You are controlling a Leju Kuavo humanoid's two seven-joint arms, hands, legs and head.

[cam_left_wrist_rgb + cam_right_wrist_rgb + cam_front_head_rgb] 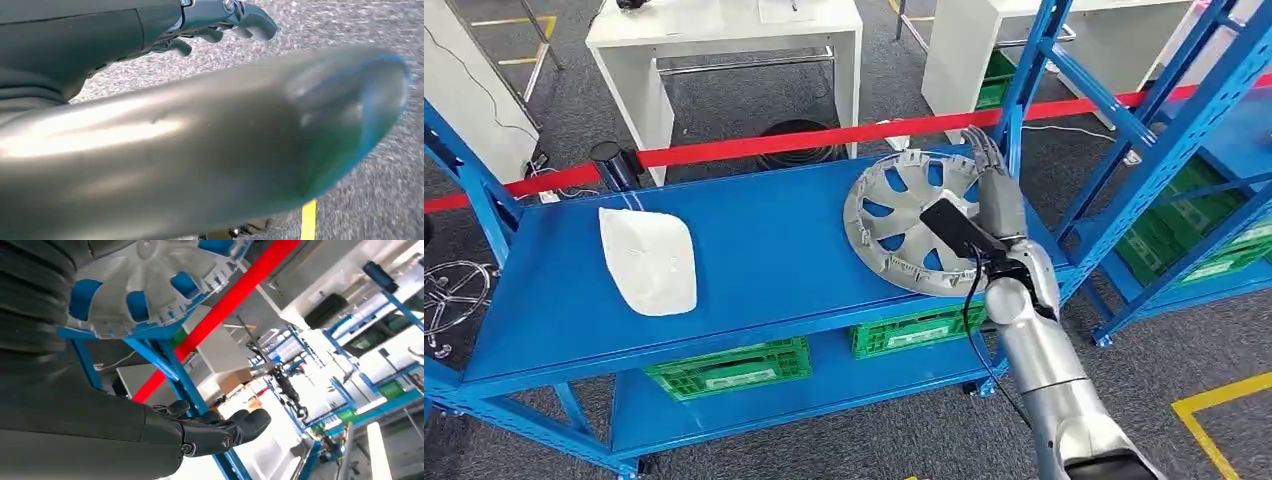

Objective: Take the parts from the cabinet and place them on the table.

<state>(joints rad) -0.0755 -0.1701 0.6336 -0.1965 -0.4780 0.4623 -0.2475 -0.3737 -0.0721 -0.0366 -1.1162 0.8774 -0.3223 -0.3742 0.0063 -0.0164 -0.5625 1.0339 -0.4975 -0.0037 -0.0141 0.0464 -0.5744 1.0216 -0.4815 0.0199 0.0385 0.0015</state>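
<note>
A silver hubcap (886,210) lies on the right end of the blue shelf (764,240); the right wrist view shows its spokes (150,285) over the blue surface. A white moulded part (649,258) lies at the shelf's left end. My right hand (996,185) reaches over the hubcap's right rim with its fingers stretched out straight, and it holds nothing. In the right wrist view the fingers (235,427) are spread in the air beside the shelf frame. My left hand (225,25) hangs above the grey floor, its fingers loosely bent and holding nothing.
A blue upright post (1024,100) stands just behind my right hand. Red barrier tape (754,145) runs behind the shelf. Green crates (729,368) sit on the lower level. White tables (724,40) stand beyond the tape, and a second blue rack (1204,150) is at the right.
</note>
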